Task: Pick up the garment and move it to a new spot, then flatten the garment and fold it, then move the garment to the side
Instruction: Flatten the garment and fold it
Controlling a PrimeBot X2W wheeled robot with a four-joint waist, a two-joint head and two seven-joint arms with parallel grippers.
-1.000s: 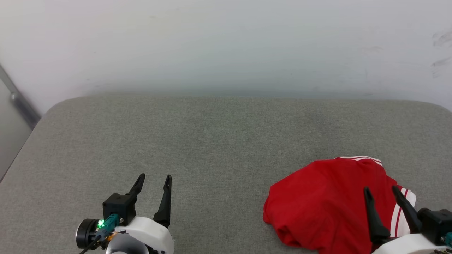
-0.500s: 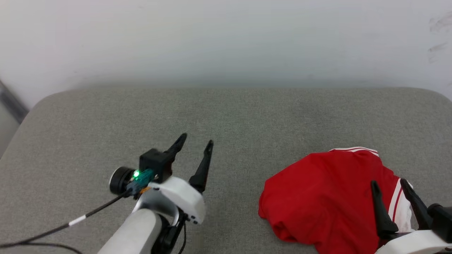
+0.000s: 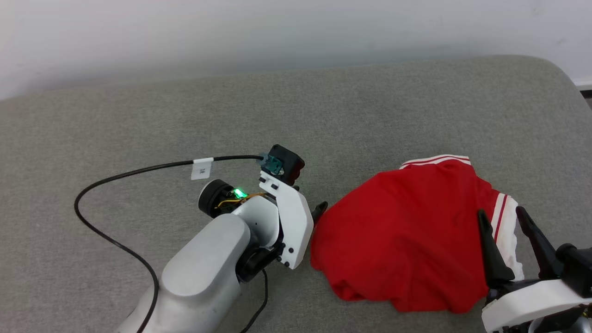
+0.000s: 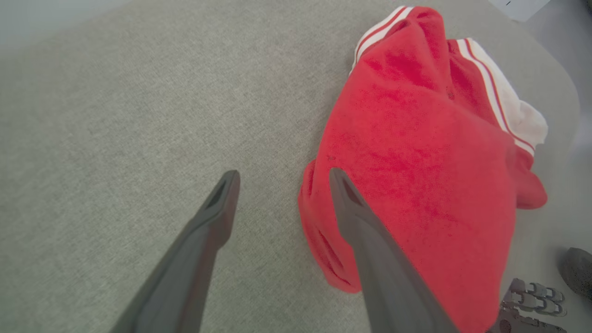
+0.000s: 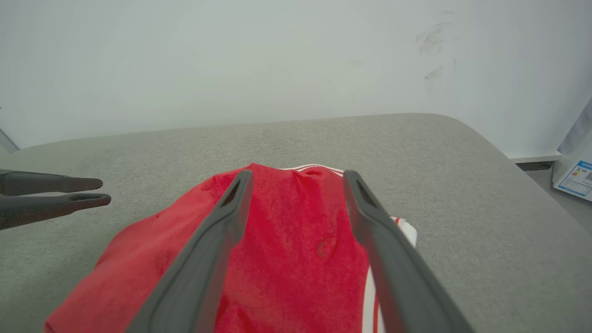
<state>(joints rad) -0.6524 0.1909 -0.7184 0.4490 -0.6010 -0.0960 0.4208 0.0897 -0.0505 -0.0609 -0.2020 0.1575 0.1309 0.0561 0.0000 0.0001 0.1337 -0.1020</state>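
The garment lies crumpled on the grey padded table, plain red side up, with white striped trim at its far and right edges. My left gripper is turned toward the garment's left edge. In the left wrist view it stands open, one finger over the grey pad and the other over the red edge of the garment. My right gripper hovers open over the garment's right part. The right wrist view has its fingers spread above the red garment, and the left gripper enters from the left.
A black cable with a white tag loops from my left wrist across the table. A white wall stands behind. The table's rounded right edge is close to the garment; a white box sits on the floor beyond it.
The head camera has tilted down and turned. My left arm has swung from the front left across to the garment's left edge, turning its wrist. The right gripper stays over the garment.
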